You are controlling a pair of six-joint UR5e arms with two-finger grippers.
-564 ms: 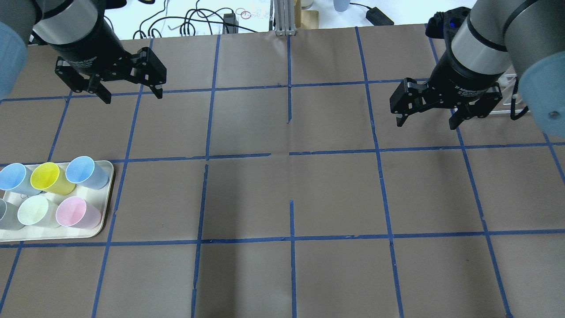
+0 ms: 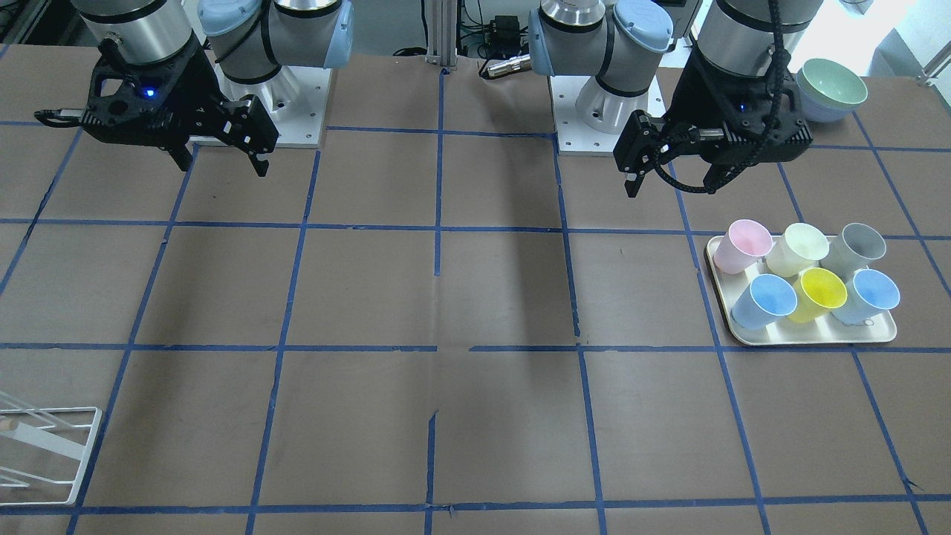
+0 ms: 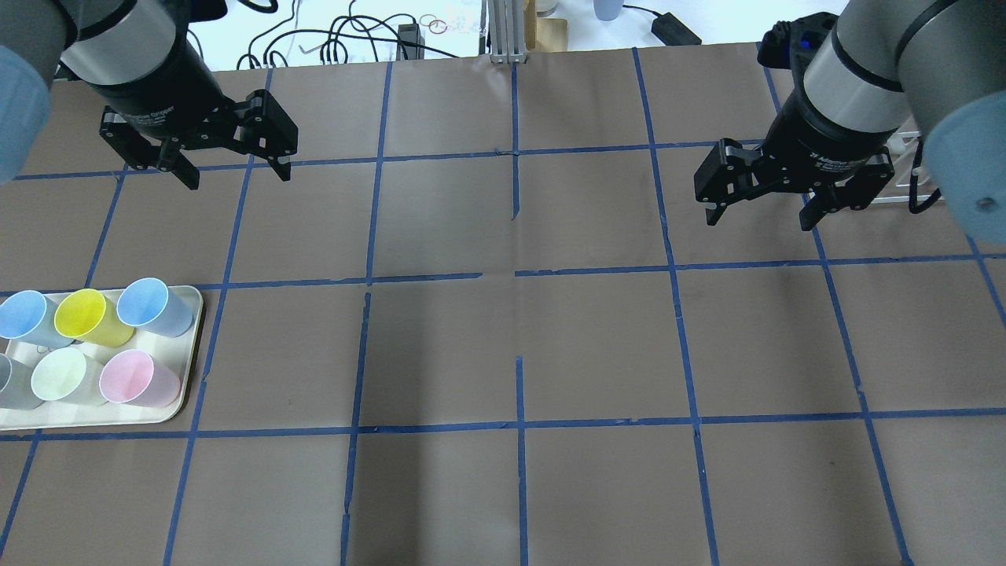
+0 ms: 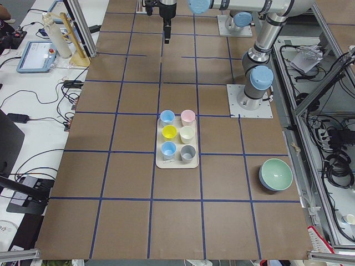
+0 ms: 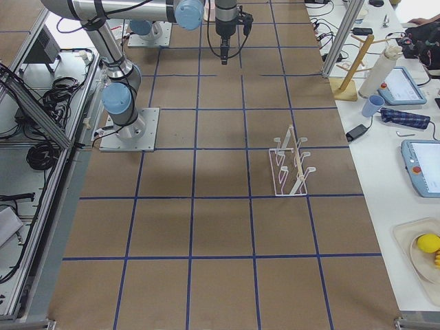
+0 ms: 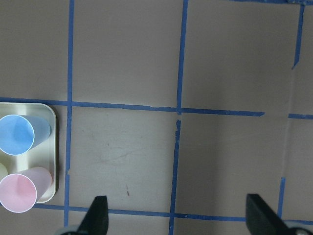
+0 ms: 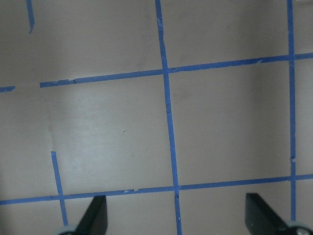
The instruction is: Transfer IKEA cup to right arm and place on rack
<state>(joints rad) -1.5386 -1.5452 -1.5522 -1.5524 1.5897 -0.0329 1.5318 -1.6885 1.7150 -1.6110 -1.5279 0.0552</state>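
Two blue cups stand upright on the cream tray (image 3: 192, 346). The IKEA cup (image 3: 23, 314) at the tray's outer end looks the paler; it also shows in the front view (image 2: 869, 293). The deeper blue cup (image 3: 149, 305) shows in the left wrist view (image 6: 17, 135). My left gripper (image 3: 236, 177) is open and empty, hovering well beyond the tray. My right gripper (image 3: 758, 223) is open and empty above bare table (image 7: 176, 220). The white wire rack (image 5: 292, 165) stands near the table's far right edge, partly hidden behind the right arm in the overhead view (image 3: 916, 169).
Yellow (image 3: 82, 314), pale green (image 3: 59, 376), pink (image 3: 126, 377) and grey (image 2: 858, 245) cups share the tray. Stacked bowls (image 2: 832, 85) sit beside the left arm's base. Blue tape lines grid the brown table.
My left gripper has shifted very slightly. The right arm and the cups have not moved.
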